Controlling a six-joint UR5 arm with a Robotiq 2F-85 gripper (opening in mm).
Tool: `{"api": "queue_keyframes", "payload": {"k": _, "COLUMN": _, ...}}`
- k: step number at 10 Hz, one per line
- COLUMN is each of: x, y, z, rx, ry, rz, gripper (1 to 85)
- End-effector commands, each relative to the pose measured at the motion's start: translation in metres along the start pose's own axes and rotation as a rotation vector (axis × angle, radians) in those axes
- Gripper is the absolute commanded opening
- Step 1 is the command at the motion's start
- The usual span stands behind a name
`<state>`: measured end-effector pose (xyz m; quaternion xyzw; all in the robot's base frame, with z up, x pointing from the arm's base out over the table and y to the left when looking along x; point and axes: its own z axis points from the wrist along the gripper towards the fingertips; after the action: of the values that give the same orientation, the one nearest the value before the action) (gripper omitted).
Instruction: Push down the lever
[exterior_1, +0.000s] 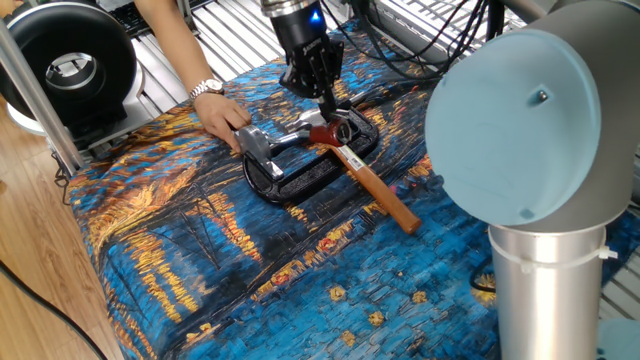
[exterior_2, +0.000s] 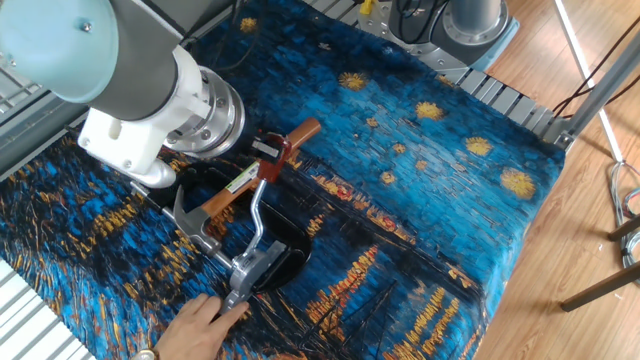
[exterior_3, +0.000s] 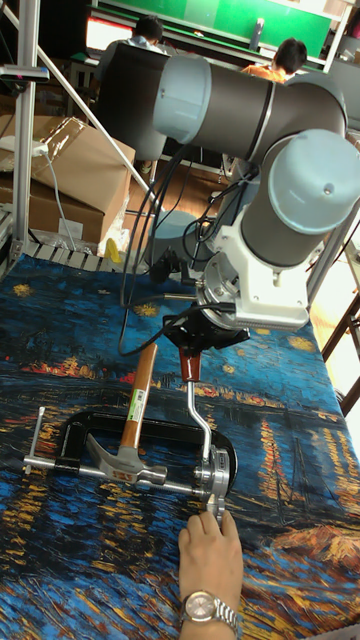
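Note:
The lever (exterior_1: 295, 138) is a thin bent silver rod with a dark red end (exterior_1: 322, 133). It is hinged to a silver bracket (exterior_1: 256, 144) on a black oval base (exterior_1: 312, 170). My gripper (exterior_1: 326, 102) hangs just above the red end with its fingers together and nothing held. In the other fixed view the gripper (exterior_2: 264, 149) sits right over the red end (exterior_2: 271, 166), with the rod (exterior_2: 256, 222) running down to the bracket (exterior_2: 250, 270). The tall fixed view shows the gripper (exterior_3: 205, 338) over the red end (exterior_3: 190, 366), and contact is unclear.
A wooden-handled hammer (exterior_1: 378, 192) lies across the black base, its steel head (exterior_3: 125, 462) by the rod. A person's hand (exterior_1: 222, 114) with a wristwatch rests beside the bracket. The table is covered with a blue and orange patterned cloth (exterior_1: 250, 270). My arm's grey base (exterior_1: 535, 180) stands at the right.

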<state>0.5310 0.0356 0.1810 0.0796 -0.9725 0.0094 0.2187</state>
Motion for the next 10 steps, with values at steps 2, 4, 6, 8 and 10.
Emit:
{"api": "queue_keyframes", "payload": {"k": 2, "x": 0.001, "y": 0.008, "z": 0.012, "rx": -0.006, "ry": -0.009, "rz": 0.004, "gripper": 17.3}}
{"api": "queue_keyframes", "payload": {"k": 4, "x": 0.007, "y": 0.010, "z": 0.021, "rx": -0.013, "ry": 0.010, "rz": -0.005, "gripper": 16.0}}
{"api": "queue_keyframes", "payload": {"k": 6, "x": 0.006, "y": 0.014, "z": 0.027, "rx": -0.018, "ry": 0.006, "rz": 0.000, "gripper": 15.0}}
{"api": "queue_keyframes", "payload": {"k": 8, "x": 0.002, "y": 0.013, "z": 0.032, "rx": -0.012, "ry": 0.001, "rz": -0.010, "gripper": 14.7}}
{"api": "queue_keyframes", "payload": {"k": 10, "x": 0.000, "y": 0.013, "z": 0.036, "rx": -0.002, "ry": -0.005, "rz": -0.008, "gripper": 14.7}}
